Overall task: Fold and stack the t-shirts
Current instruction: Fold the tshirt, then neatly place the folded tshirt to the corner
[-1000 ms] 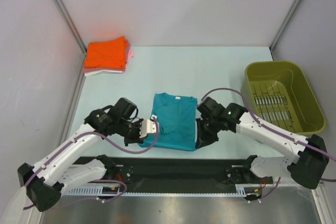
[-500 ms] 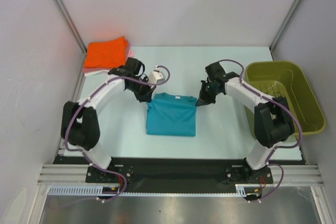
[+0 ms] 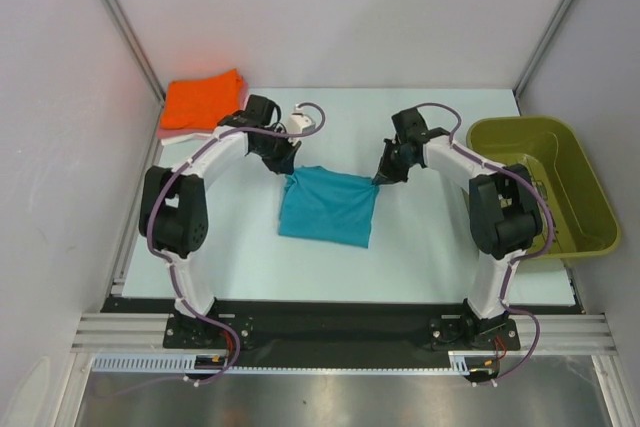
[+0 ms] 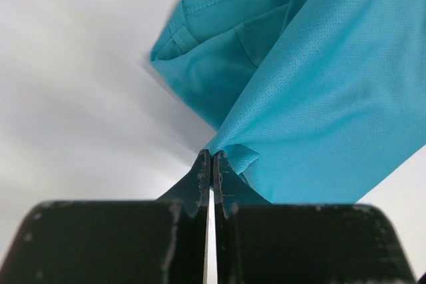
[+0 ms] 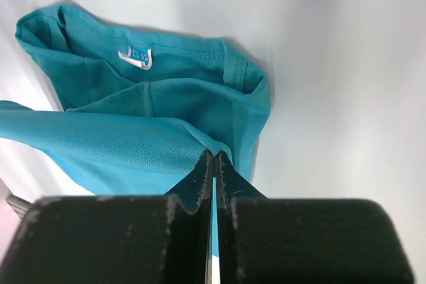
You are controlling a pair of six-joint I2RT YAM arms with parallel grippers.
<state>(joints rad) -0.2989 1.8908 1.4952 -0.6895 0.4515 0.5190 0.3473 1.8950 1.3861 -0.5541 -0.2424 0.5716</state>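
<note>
Top external view: I see the pale table [image 3: 420,237] with the green basket [image 3: 590,197] at its right side. The teal shirt [image 3: 327,209] sits folded mid-table, its far edge lifted between my two arms. The orange stack [image 3: 203,100] of folded shirts lies in the far left corner. My left gripper [image 4: 212,157] is pinched tight on the shirt's far left corner. My right gripper [image 5: 213,157] is clamped likewise on the far right corner.

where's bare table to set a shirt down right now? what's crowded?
Bare table: the near strip between the teal shirt and the black base rail; the far strip between the orange stack and the basket. Crowded: mid-table, where left fingers and right fingers pinch the shirt at its far corners.
</note>
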